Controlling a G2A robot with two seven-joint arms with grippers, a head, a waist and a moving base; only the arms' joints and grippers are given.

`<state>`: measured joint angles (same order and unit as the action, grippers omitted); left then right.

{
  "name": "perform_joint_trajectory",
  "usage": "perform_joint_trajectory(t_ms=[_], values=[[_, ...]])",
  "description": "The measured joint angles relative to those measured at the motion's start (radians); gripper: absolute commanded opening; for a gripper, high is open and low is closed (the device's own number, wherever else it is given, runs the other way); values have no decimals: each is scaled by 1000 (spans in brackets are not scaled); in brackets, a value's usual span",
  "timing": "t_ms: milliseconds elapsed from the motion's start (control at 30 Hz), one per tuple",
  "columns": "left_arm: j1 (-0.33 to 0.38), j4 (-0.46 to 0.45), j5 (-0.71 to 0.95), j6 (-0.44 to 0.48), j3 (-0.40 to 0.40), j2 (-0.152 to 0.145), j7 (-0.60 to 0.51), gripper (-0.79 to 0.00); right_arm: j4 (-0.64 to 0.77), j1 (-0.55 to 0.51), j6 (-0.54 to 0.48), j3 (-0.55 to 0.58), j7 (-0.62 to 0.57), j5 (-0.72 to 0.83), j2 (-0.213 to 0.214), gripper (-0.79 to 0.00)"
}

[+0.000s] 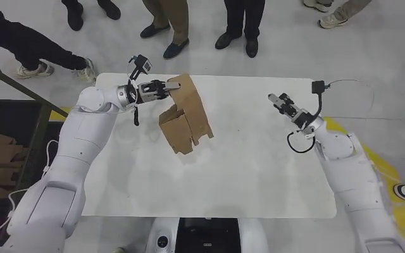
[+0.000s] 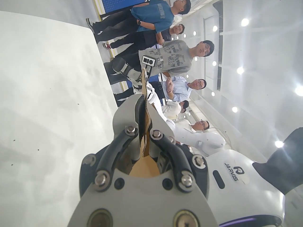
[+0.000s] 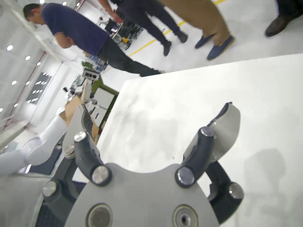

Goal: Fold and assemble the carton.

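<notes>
Your left gripper (image 2: 143, 109) pinches the brown corrugated carton (image 1: 186, 117) by a flap. Half-folded, its long axis runs away from the robot. Your right gripper (image 1: 276, 100) gapes.

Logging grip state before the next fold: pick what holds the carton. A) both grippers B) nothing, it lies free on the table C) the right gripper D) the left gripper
D: the left gripper is shut on a flap of the carton, while the right gripper stands open, apart from it over the table.
</notes>
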<state>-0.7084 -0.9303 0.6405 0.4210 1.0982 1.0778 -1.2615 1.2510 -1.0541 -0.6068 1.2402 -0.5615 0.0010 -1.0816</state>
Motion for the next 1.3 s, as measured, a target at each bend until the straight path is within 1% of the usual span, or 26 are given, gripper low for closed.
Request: perform_joint_trajectory(t_ms=[67,167,333,433,800,900,1000,1100,1300], values=[[16,18,15,-3,-15,8,-19,-785,29,-3,-13,-23,-68,22,-1,0],[39,42,33,-5,-39,22,-48,-785,62,-11,-25,-60,-132,37,-5,0],[71,82,85,-14,-76,46,-96,-785,91,-15,-28,-107,-187,102,-13,0],[80,106,139,-37,-85,57,-124,-785,89,-15,-36,-111,-193,140,-16,0],[79,104,136,-38,-85,57,-122,-785,93,-19,-30,-109,-183,139,-15,0],[56,78,122,-55,-79,54,-83,-785,119,-30,-22,-118,-186,150,-17,0],[40,54,112,-68,-74,53,-70,-785,129,-21,-28,-153,-230,177,-23,0],[38,49,104,-75,-83,58,-73,-785,120,0,-35,-202,-266,204,-35,0],[57,79,133,-93,-118,81,-107,-785,89,49,-54,-287,-279,218,-61,0]])
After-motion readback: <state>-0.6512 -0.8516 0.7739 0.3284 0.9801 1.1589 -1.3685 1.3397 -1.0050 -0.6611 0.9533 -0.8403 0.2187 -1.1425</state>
